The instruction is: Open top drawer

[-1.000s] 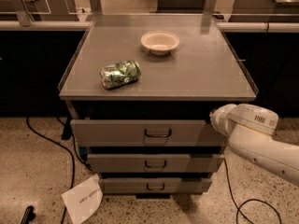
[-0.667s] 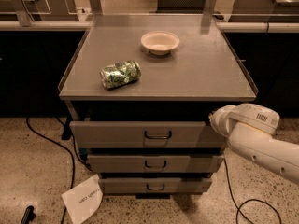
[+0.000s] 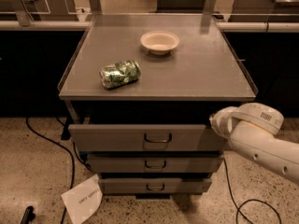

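The top drawer [image 3: 117, 138] is the widest of three grey drawers under the grey cabinet top, with a small dark bail handle [image 3: 157, 138] at its centre. Its front stands a little forward of the two narrower drawers below, and a dark gap shows above it. My white arm [image 3: 252, 134] comes in from the right, and its rounded end is level with the right end of the top drawer's front. My gripper is shut, in view at the arm's rounded end.
On the cabinet top [image 3: 196, 73] lie a crushed green can [image 3: 120, 74] and a white bowl [image 3: 160, 42]. A white paper sheet [image 3: 83, 200] and black cables [image 3: 56, 146] lie on the speckled floor. Dark counters stand behind on both sides.
The arm has shifted only slightly beside the top drawer's right end. The top drawer has come slightly further out; the lower drawers, can and bowl have not moved.
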